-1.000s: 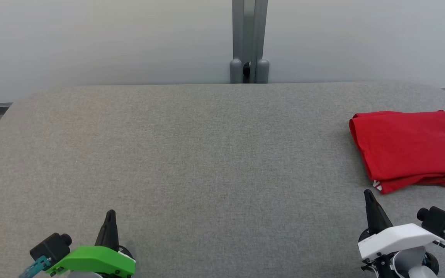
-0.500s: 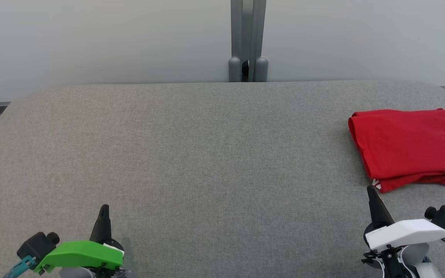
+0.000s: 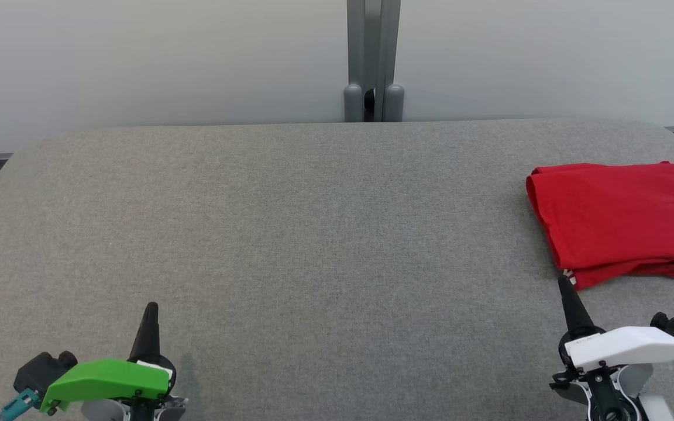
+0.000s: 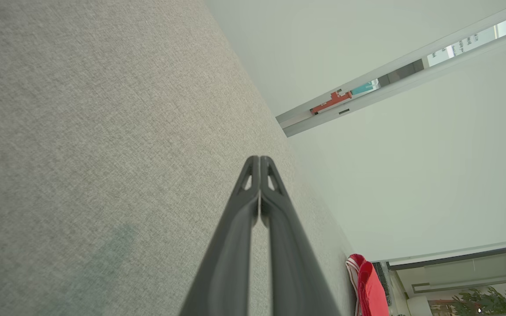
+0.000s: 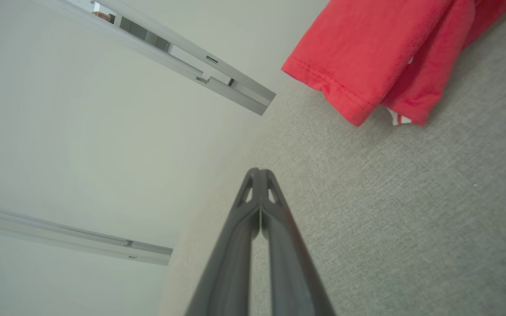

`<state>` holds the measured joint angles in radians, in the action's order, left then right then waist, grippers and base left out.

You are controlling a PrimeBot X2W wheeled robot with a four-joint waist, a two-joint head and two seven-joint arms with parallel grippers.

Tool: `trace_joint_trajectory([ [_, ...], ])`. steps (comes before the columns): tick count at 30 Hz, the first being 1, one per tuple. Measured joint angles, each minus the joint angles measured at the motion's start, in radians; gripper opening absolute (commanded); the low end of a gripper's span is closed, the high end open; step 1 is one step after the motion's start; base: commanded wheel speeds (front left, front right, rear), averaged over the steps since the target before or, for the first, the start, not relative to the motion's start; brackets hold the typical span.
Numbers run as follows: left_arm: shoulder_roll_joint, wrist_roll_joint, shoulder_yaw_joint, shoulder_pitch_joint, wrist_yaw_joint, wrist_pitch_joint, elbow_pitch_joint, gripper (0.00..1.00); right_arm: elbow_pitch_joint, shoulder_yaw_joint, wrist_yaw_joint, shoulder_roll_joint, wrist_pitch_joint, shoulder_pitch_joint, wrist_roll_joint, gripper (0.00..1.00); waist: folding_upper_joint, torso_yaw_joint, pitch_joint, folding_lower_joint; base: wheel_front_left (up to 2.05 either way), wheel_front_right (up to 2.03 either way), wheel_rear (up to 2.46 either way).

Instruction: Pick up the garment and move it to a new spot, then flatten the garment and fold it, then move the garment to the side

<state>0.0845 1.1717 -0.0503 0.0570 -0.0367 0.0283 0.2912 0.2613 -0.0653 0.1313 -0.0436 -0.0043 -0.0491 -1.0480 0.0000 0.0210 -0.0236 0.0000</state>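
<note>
Pointing forward, the left gripper [image 3: 151, 306] had its two long dark fingers pressed together on nothing; the right gripper [image 3: 562, 281] was likewise closed and empty, its tip just short of the folded red cloth garment [image 3: 618, 216]. That garment lay at the right end of the grey fabric-covered table [image 3: 313, 234], its right edge cut off by the head view's border
</note>
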Motion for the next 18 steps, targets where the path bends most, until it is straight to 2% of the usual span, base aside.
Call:
trace_joint_trajectory([
  [18,-0.010,0.141,0.054,0.015,-0.031,-0.046,-0.016,0.00,-0.004,-0.016,-0.001,-0.001,0.039,-0.018,-0.182,0.00,0.0000,-0.006,0.007,0.0000,0.00,0.00,0.00],
])
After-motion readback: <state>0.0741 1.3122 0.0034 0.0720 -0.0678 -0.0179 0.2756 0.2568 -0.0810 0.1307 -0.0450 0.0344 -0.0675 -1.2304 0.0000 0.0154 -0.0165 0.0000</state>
